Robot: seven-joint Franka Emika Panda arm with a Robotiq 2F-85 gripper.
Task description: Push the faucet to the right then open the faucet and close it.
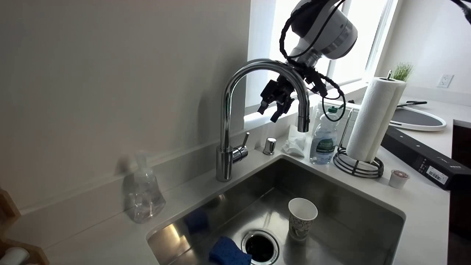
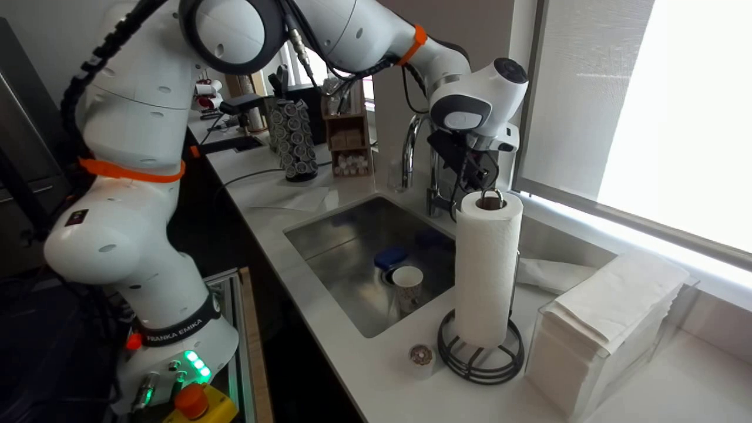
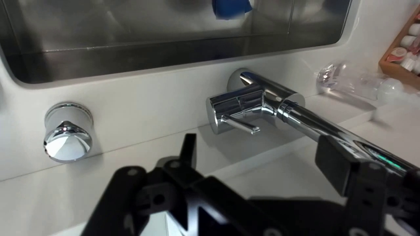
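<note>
Beyond the gripper (image 3: pixel 262 156), jaws parted, stands the faucet (image 3: pixel 310 124).

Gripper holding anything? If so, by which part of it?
Nothing is held: the gripper is open, its fingers apart with nothing gripped between them. The faucet lever stands free in the wrist view.

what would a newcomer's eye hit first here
Likely the white robot arm, large at left in an exterior view. In an exterior view its open black gripper shows through the arch of the tall chrome faucet, and a blue sponge sits by the drain in the sink.
</note>
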